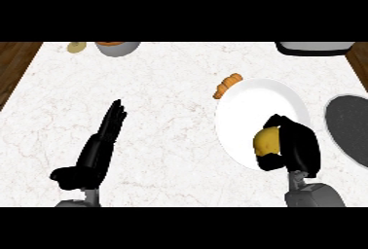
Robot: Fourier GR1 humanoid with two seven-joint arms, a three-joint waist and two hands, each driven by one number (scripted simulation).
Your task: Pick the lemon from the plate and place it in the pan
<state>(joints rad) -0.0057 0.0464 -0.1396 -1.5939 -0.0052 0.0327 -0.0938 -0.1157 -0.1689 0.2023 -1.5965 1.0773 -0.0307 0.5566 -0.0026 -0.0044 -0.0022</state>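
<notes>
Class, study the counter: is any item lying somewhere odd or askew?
Yes. The small golden-brown croissant lies on the white marble counter, against the round white plate's upper-left rim, not on it. Nothing looks spilled.

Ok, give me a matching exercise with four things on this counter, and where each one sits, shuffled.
Things:
1. lemon
2. croissant
3. pan
4. left hand

Places:
A. at the right edge of the view
B. open, over bare counter left of the plate
C. in the right hand, over the plate
D. just off the plate's upper left rim

Pairs: 1-C, 2-D, 3-A, 4-B
</notes>
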